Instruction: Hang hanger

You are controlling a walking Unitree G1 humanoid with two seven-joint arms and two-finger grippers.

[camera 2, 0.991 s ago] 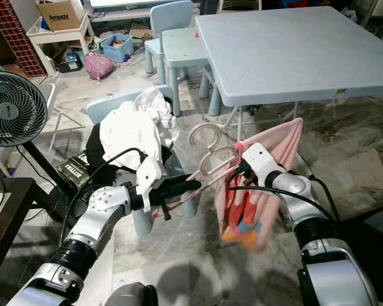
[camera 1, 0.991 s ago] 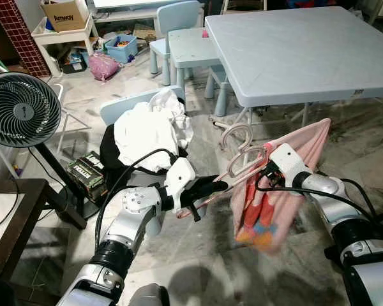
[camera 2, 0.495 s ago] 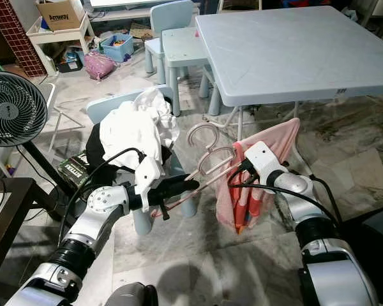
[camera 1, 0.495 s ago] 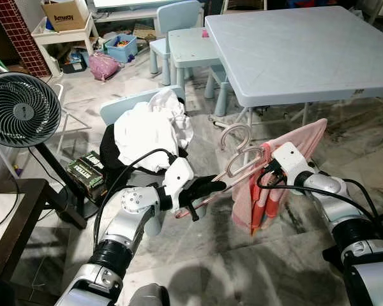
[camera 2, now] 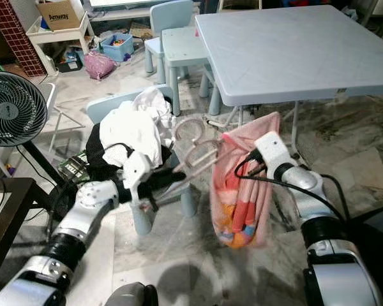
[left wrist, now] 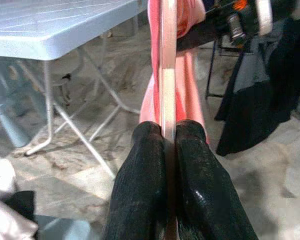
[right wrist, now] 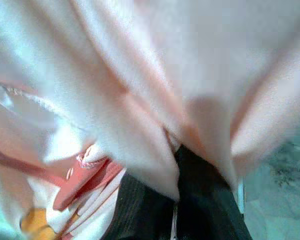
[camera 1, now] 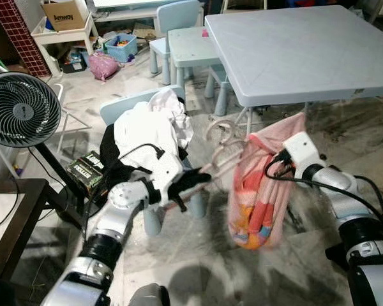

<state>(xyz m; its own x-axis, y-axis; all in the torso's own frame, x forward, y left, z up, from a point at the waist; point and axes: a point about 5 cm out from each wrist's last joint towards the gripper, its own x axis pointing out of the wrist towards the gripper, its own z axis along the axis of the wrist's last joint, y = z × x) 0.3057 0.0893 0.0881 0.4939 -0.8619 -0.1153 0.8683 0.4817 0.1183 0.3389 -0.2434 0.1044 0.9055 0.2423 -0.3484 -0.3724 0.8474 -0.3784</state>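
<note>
Gripping hangers (camera 1: pixel 218 152), left gripper (camera 1: pixel 195 180); box (camera 1: pixel 65 14) reads "Amway".

Even, soft daylight fills the room, with faint shadows on the floor (camera 1: pixel 198 268) beneath the arms. Motion blur smears both arms and the pink cloth (camera 1: pixel 258 185); the right wrist view is washed out and unfocused.

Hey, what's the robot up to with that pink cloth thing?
The robot holds two pale pink hangers between its two arms, above the marble floor. The left gripper is shut on one end of the hangers' bars. The right gripper is pinched on the pink garment with orange and red print, which droops beside the blue-grey folding table. The hangers' hooks point up, on no rail yet.
</note>
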